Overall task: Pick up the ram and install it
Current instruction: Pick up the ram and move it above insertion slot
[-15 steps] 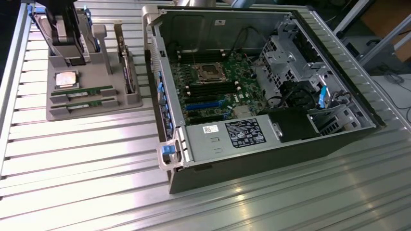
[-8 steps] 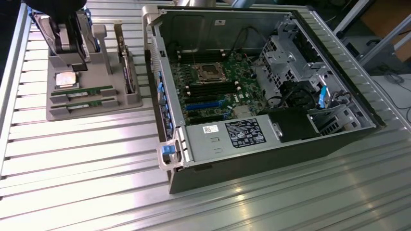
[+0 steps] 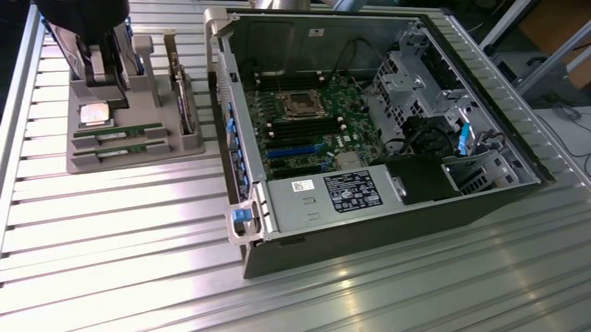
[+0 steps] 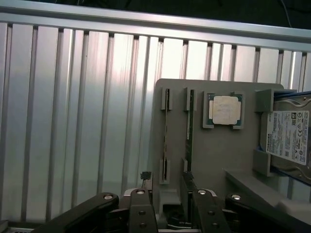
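Observation:
Two narrow green sticks stand on edge in a grey holder (image 3: 138, 155). The ram (image 3: 120, 131) (image 4: 189, 124) is the one nearer the CPU (image 4: 225, 109). Its twin (image 3: 120, 147) (image 4: 166, 133) sits in the slot beside it. My gripper (image 4: 172, 213) hangs above the holder's end, open, and its fingers (image 4: 141, 208) hold nothing. The ram's near end lies well below them, nearer to one finger. The dark arm (image 3: 83, 21) hangs over the holder's far end, at the exterior view's left.
An open computer case (image 3: 480, 207) lies to the exterior view's right, with the motherboard (image 3: 305, 131) and its black memory slots (image 3: 295, 128) exposed. A hard drive (image 4: 286, 136) and a bracketed card (image 3: 185, 104) also stand in the holder. The ribbed metal table (image 3: 138, 263) lies all around.

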You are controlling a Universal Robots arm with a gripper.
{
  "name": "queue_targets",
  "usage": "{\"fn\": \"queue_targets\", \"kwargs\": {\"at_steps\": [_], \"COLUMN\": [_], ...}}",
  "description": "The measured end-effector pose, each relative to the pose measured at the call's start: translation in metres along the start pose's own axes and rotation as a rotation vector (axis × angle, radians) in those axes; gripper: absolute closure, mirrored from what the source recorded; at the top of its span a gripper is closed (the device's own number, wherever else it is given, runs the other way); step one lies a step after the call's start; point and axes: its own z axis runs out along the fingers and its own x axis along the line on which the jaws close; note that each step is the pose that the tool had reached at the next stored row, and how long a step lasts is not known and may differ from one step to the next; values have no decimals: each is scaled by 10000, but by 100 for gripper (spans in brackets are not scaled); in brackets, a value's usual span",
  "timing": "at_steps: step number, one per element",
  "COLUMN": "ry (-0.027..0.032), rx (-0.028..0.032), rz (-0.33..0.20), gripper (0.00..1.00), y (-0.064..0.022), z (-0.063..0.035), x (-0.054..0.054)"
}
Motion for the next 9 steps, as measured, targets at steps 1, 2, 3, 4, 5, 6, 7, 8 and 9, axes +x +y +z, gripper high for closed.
{"fn": "queue_targets", "kwargs": {"at_steps": [1,2,3,4,5,6,7,8,9], "ry": [0,1,0,1,1,1,1,1,0], "rx": [0,-1,-1,-1,-2,-2,-3,-4,-4], "rz": [-2,-3,-3,-5,-7,-9,-10,-11,-12], "gripper": [64,64,64,64,64,64,64,64,64], "y": [-2,-3,-5,-7,-9,-12,-14,-17,-18], "z": [9,15,23,30,42,57,73,87,96], "x": [3,5,7,9,12,14,16,19,21]}}
